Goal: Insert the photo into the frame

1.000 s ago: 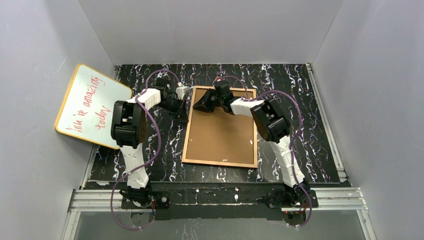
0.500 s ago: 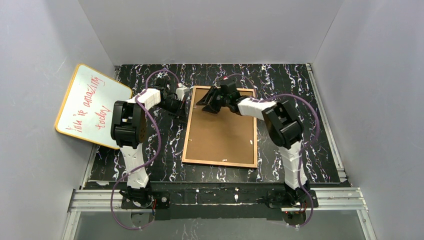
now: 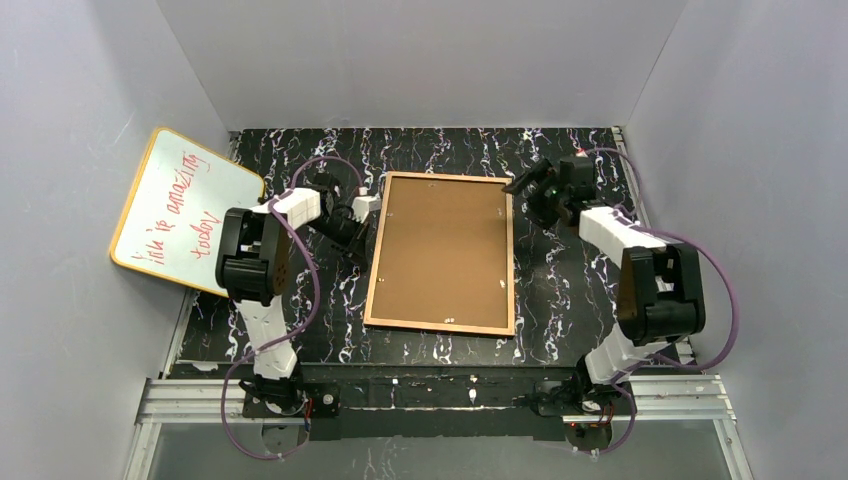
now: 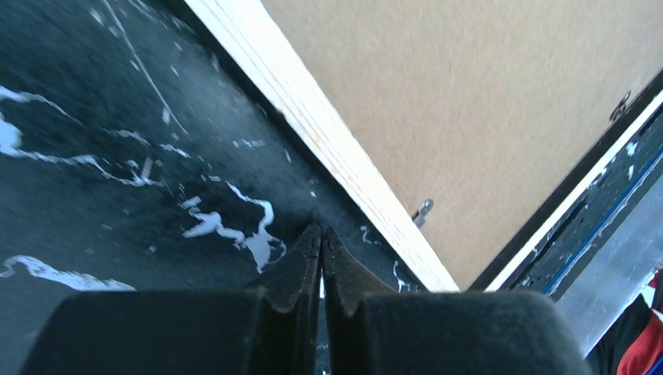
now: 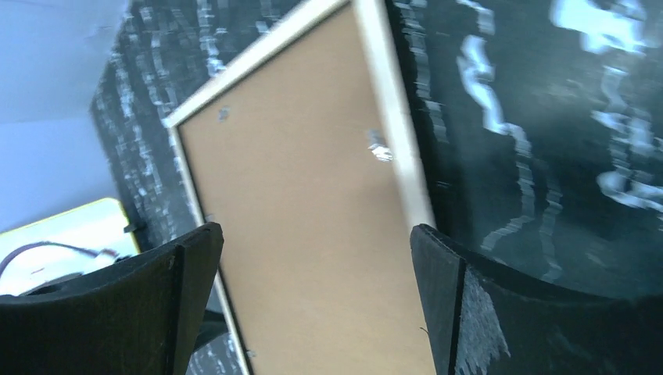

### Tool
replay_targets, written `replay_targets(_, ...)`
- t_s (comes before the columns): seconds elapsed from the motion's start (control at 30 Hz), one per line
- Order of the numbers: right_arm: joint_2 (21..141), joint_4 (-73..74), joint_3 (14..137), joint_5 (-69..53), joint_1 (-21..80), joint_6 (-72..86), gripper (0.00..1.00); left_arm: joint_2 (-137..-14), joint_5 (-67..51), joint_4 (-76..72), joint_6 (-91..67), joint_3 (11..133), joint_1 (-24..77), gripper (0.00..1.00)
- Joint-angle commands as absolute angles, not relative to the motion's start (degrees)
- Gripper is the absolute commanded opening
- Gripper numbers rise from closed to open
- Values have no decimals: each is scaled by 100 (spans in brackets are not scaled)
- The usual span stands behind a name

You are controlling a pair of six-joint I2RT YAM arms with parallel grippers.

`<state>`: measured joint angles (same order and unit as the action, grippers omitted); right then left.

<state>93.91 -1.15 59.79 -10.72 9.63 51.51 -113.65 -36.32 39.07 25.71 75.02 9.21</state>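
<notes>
The left gripper (image 3: 358, 243) has its jaws pressed together with nothing between them. In the top view it sits left of centre, its tips just beside the left edge of the frame (image 3: 375, 270) and low over the table (image 3: 580, 290). Whether the tips touch the surface cannot be told. In the left wrist view the closed tips (image 4: 320, 234) point at the frame's pale wooden edge (image 4: 328, 148), which runs from upper left to lower right. A small metal clip (image 4: 422, 211) sits on that edge, just beyond the tips.

The right gripper (image 3: 532, 192) has its jaws spread wide and holds nothing. In the top view it hangs in the upper right, beside the frame's upper right corner and apart from it. In the right wrist view the two dark fingers (image 5: 184, 266) stand at the lower left and lower right, with mostly the frame's brown backing board between them.

The frame lies flat in the middle of the table, back side up, its tan border around a brown backing board (image 3: 440, 250).

The left arm (image 3: 250, 260) rises from the bottom left and the right arm (image 3: 655, 295) from the bottom right, each trailing a purple cable (image 3: 300, 270).

A yellow-edged whiteboard (image 3: 185, 210) with red writing leans tilted against the left wall.
</notes>
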Motion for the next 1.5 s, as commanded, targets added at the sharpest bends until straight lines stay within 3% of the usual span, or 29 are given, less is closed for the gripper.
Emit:
replay_targets(0.0, 9273, -71, 5395, -993, 707, 4920, 99, -10826, -3498, 4148, 2960, 7088, 997, 3)
replay_targets(0.23, 10030, -369, 5555, -1701, 752, 5104, 99, -10708, -3248, 4041, 3128, 6588, 1391, 2)
replay_targets(0.6, 12060, 367, 8343, -2296, 1967, 4948, 97, -10619, -3642, 4162, 3215, 6569, 2686, 4)
replay_targets(0.73, 13044, 1296, 10142, -2466, 2429, 4613, 99, -10823, -4123, 4042, 2894, 6694, 3186, 10)
replay_targets(0.87, 13242, 1989, 11071, -2115, 2322, 4389, 99, -10891, -4475, 4153, 2722, 6992, 3461, 25)
replay_targets(1.03, 12362, 2084, 10650, -1689, 1691, 4432, 99, -10687, -4592, 5726, 3557, 7787, 3317, 57)
replay_targets(1.1, 11962, 2264, 10366, -1423, 1441, 4399, 99, -10524, -4550, 6256, 3833, 8104, 3081, 64)
replay_targets(1.27, 10853, 2727, 9056, -1148, 1048, 4409, 99, -10490, -4343, 6604, 3954, 9150, 1767, 68)
replay_targets(1.47, 9062, 2151, 6467, -1156, 976, 4542, 99, -11281, -2933, 5004, 2608, 10099, 328, 60)
